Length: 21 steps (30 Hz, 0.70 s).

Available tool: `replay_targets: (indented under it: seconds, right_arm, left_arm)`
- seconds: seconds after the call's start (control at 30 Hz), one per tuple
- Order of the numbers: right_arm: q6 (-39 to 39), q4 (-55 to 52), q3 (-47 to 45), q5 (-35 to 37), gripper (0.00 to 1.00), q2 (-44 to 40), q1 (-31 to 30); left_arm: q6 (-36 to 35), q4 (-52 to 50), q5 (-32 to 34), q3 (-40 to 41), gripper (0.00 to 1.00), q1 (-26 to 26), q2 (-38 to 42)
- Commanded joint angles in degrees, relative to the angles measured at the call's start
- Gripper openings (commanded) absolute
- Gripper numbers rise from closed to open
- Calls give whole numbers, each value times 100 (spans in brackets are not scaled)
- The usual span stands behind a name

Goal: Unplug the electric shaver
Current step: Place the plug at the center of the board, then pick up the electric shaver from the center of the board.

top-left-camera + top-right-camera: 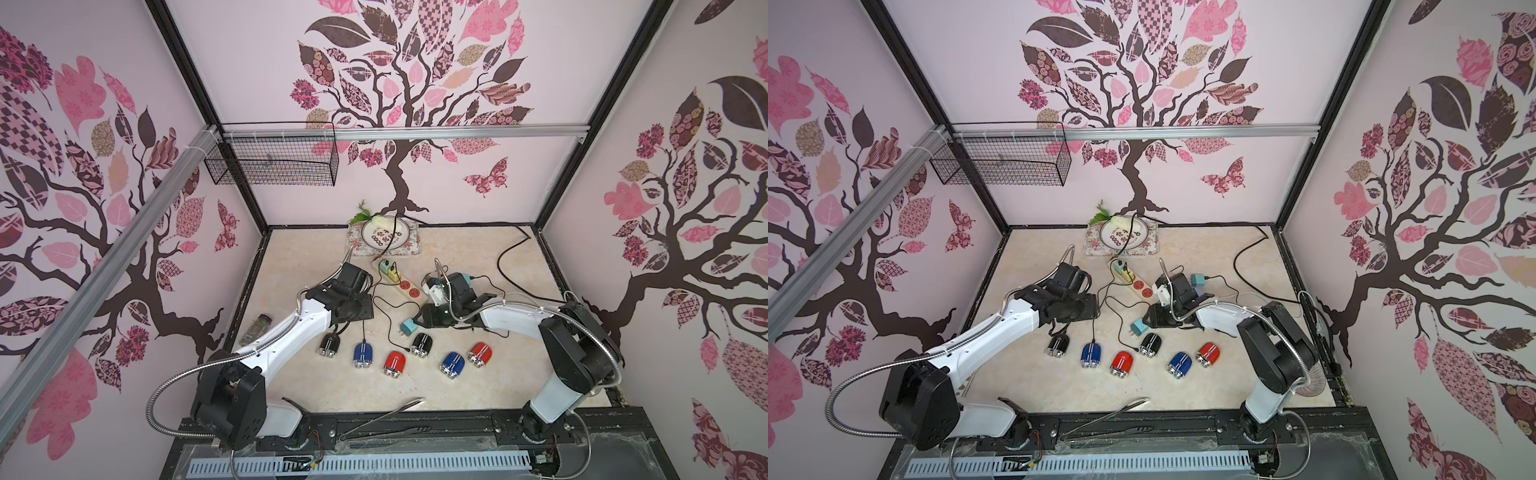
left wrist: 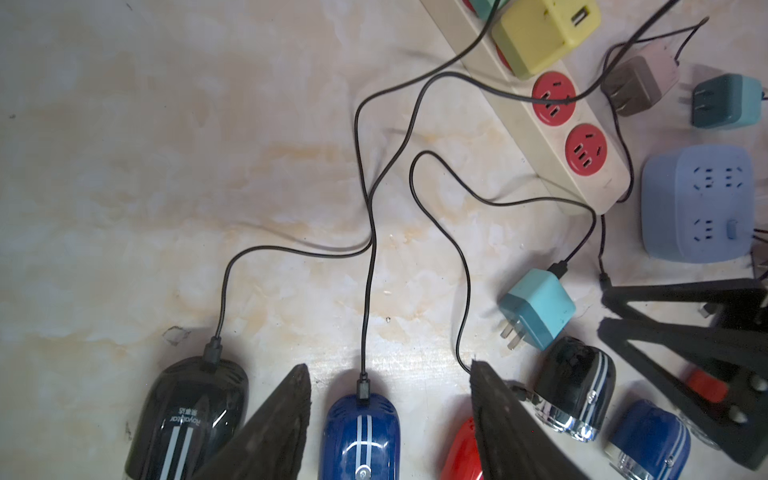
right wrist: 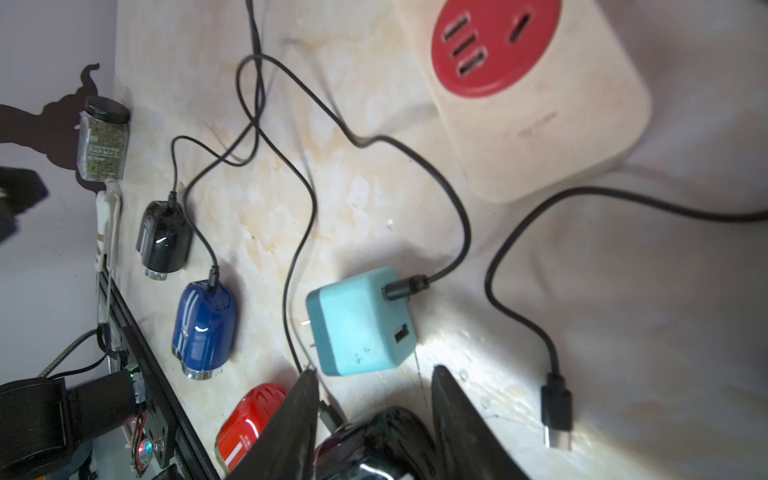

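We see teal adapter (image 3: 361, 324) out of power strip (image 2: 590, 195), lying on tabletop beside black shaver (image 3: 374, 444) (cord end at shaver unclear). Right jaws apart over that shaver. Left jaws apart near blue shaver (image 2: 360, 436), its cord plugged in, we judge.

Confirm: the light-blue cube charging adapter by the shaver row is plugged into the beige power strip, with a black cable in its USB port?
No. The light-blue cube charging adapter lies loose on the table, apart from the beige power strip, prongs bare, as the left wrist view shows. The black cable is in its USB port.
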State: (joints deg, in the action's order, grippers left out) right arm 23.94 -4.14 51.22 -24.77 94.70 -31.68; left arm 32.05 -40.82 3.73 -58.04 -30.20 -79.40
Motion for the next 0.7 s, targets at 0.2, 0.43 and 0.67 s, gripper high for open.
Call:
replay_targets:
  seconds: [0.2,0.43,0.67]
  right_arm:
    - [-276,-663,476,403,50,-525,26]
    - [-168,-770,610,394,53,-660,14]
    - [-49,-733,635,352,54,-584,-31]
  left_arm:
    - [814,-264,611,737,74,-904,202]
    - [1374,-429,829,1193,74,-1225,249]
    - [1438,-289,720,1413,74,-1335,203]
